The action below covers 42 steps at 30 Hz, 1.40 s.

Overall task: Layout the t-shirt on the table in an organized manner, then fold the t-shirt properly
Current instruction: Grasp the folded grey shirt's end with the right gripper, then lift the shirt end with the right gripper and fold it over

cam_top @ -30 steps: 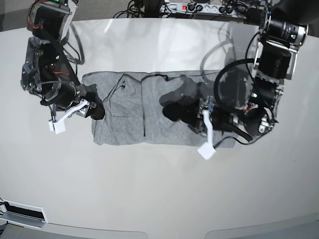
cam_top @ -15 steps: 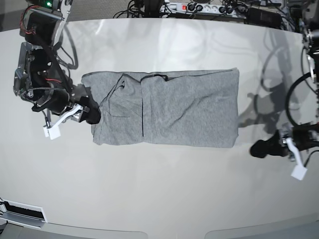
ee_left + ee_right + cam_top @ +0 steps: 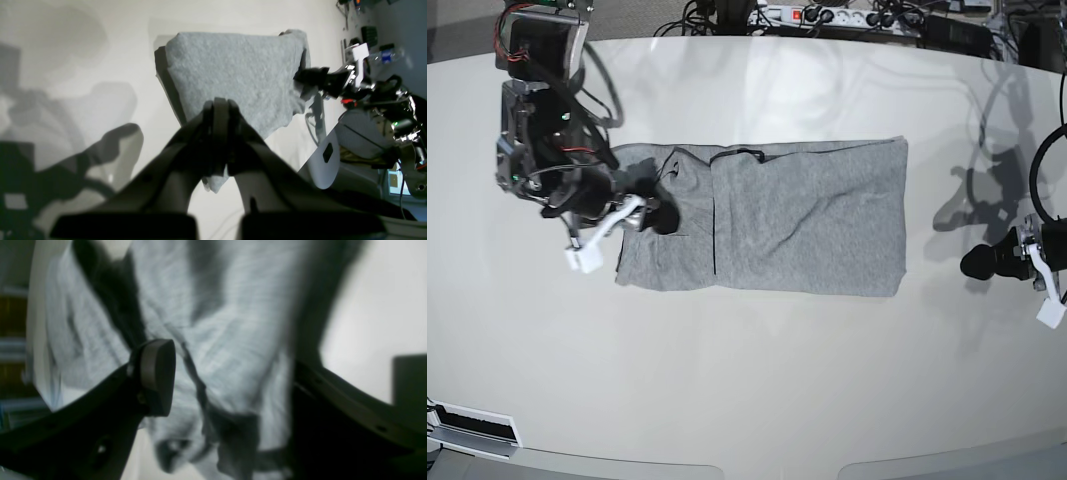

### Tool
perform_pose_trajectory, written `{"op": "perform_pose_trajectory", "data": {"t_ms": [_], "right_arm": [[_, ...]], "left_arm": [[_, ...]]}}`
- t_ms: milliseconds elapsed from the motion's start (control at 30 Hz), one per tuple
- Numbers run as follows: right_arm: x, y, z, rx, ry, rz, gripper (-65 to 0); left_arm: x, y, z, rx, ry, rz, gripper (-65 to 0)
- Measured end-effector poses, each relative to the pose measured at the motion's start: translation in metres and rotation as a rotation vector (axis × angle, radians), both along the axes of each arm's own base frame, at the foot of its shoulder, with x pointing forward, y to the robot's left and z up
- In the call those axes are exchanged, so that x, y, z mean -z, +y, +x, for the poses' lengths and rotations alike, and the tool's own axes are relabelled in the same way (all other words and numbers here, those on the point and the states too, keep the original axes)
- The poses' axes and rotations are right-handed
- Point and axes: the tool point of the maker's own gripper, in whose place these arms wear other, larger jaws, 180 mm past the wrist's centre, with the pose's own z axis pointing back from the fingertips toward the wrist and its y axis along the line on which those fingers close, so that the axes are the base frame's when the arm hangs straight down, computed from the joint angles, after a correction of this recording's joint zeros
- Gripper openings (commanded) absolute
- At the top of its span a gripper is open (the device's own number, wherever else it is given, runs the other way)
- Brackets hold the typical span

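The grey t-shirt lies flat on the white table as a wide folded rectangle, with a fold line down its left third. No lettering shows. My right gripper hovers over the shirt's left end. In the right wrist view it is open, one finger pad at the left, and wrinkled grey fabric fills the space between the fingers. My left gripper is off the shirt, over bare table to its right. In its wrist view the fingers are pressed together, empty, pointing at the shirt.
A power strip and cables run along the table's far edge. A white vent-like object sits at the near left corner. Beyond the table's curved edge, the left wrist view shows my other arm and room clutter.
The left arm pulled off the shirt's middle and out to the right, onto bare table. The right gripper moved rightwards, from beside the shirt's left edge to over its left end.
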Motion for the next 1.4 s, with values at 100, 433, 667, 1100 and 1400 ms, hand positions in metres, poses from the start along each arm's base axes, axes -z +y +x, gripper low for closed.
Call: {"op": "perform_pose_trajectory", "data": {"t_ms": [100,433,667,1100,1400], "right_arm": [[-0.002,0.012,0.001,-0.032,-0.014,0.003,-38.2],[-0.021,-0.025,0.018,-0.132,-0.009,-0.147,-65.0],[-0.093,-0.073,0.037,-0.197,-0.214,-0.410,-65.0],[-0.171,0.013,-0.004,-0.265,-0.476,-0.235,-65.0],[-0.156,0.117,-0.022,-0.402,-0.491,-0.159,-65.0]], "left_arm": [[0.001,0.002,-0.002,-0.002,0.005,0.004,-65.0],[0.000,0.013,-0.006,-0.006,0.017,0.032,-65.0],[-0.002,0.016,-0.006,-0.012,0.011,0.039,-65.0],[-0.003,0.016,-0.004,-0.018,0.001,0.034,-65.0],[-0.004,0.013,0.000,-0.028,-0.013,0.019,-65.0]]}}
